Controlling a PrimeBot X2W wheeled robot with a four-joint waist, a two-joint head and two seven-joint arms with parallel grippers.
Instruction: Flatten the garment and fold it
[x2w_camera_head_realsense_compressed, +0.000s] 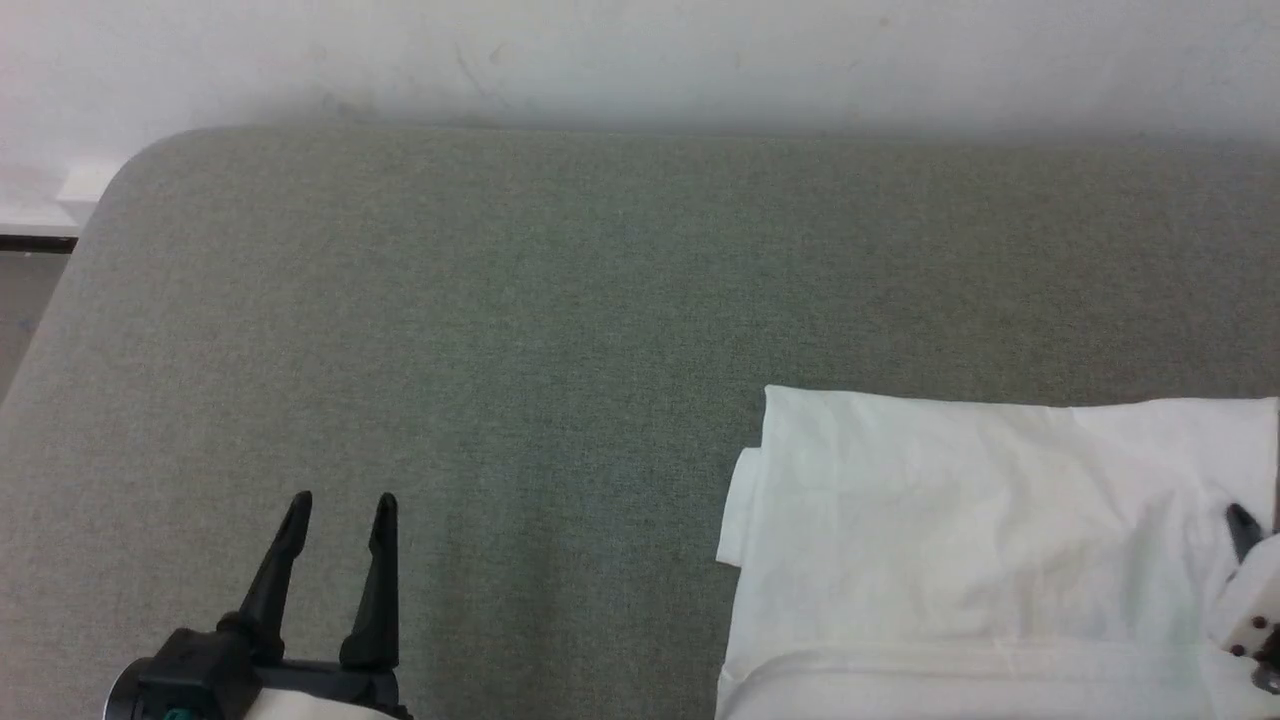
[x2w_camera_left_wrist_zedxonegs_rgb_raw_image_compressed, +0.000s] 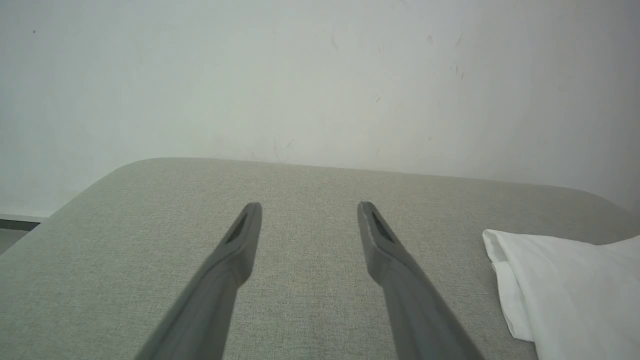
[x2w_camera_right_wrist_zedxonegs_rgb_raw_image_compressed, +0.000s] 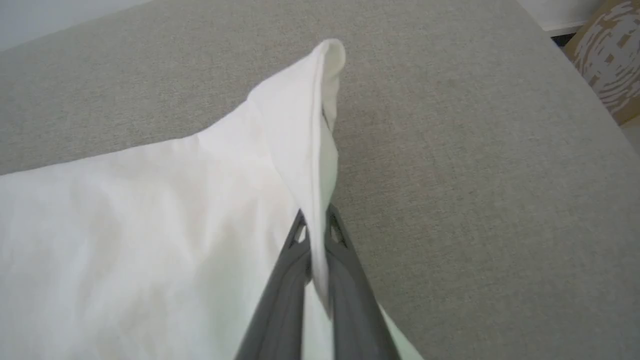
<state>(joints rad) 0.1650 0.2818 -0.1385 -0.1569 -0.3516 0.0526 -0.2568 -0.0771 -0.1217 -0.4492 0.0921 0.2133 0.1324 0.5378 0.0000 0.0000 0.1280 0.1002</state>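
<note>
Grey-green woven cloth covers the padded counter (x2w_camera_head_realsense_compressed: 500, 330), whose rounded far corner sits against a scuffed white wall (x2w_camera_head_realsense_compressed: 640, 50). The thin white fabric garment (x2w_camera_head_realsense_compressed: 980, 520) lies on the right part of the counter, near the front. It is folded into a roughly rectangular stack with a smaller layer sticking out at its left edge.

The dark left fingers (x2w_camera_head_realsense_compressed: 375, 590) stand well apart at the lower left of the head view. They hold nothing and are well clear of the cloth. In the left wrist view these fingers (x2w_camera_left_wrist_zedxonegs_rgb_raw_image_compressed: 232, 260) spread over the bare counter, with a corner of the garment (x2w_camera_left_wrist_zedxonegs_rgb_raw_image_compressed: 570, 290) off to their right.

The right fingers (x2w_camera_head_realsense_compressed: 1243, 530) show at the right edge of the head view, at the garment's right side. In the right wrist view they (x2w_camera_right_wrist_zedxonegs_rgb_raw_image_compressed: 282, 300) are pressed together on a folded edge of the garment (x2w_camera_right_wrist_zedxonegs_rgb_raw_image_compressed: 150, 240), and the pinched fabric runs up and away from their tips as a raised ridge above the counter. A tan object with a pale broken pattern (x2w_camera_right_wrist_zedxonegs_rgb_raw_image_compressed: 607, 60) sits beyond the counter's edge; what it is cannot be told.
</note>
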